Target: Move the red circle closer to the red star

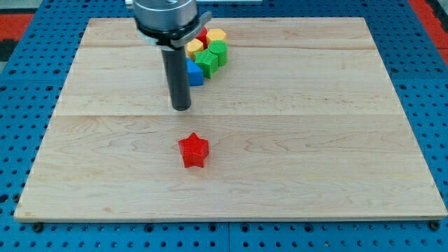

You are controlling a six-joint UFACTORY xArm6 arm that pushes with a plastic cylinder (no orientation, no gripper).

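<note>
- Red circle (202,36): near the top edge of the wooden board (315,140), a little left of its middle, mostly hidden behind the arm; only a small red part visible, shape not clear.
- Packed in a tight cluster with a yellow block (215,35) just to its right, a second yellow block (194,48) below it, two green blocks (219,51) (208,61) and a blue block (194,73) at the cluster's lower end.
- Red star (194,150): alone, lower on the board, near the middle between left and right edges, well apart from the cluster.
- My tip (181,107): on the board between cluster and red star, just below the blue block, not touching any block, nearer to the cluster than to the star.
- No hand or jaws at the end of the arm, only the dark rod; nothing held.
</note>
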